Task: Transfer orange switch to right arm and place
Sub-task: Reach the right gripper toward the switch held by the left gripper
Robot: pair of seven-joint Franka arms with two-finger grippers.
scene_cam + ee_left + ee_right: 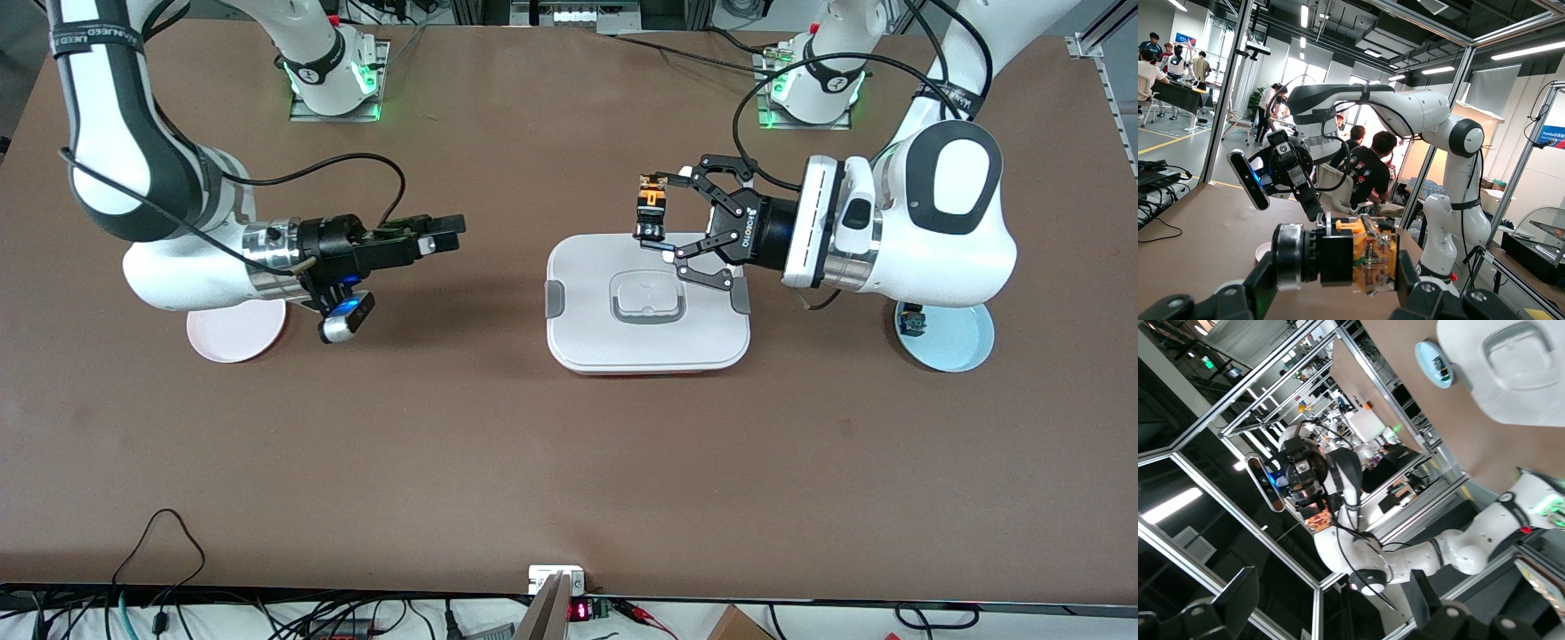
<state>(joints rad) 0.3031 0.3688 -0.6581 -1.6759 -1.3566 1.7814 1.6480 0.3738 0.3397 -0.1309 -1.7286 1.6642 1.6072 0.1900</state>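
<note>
Two claws face each other above the surface [498, 462]. Left claw [652, 212] is clamped on the orange switch [652, 212], pinched between its fingertips in the air over the edge of the white lidded container [647, 304]. Right claw [449, 231] hangs with its fingers apart over bare surface, well apart from the switch, near the pink plate [236, 331].

Black-and-orange switch [652, 210], white lidded box [647, 304], pink plate [236, 330], pale-blue plate [956, 338].
</note>
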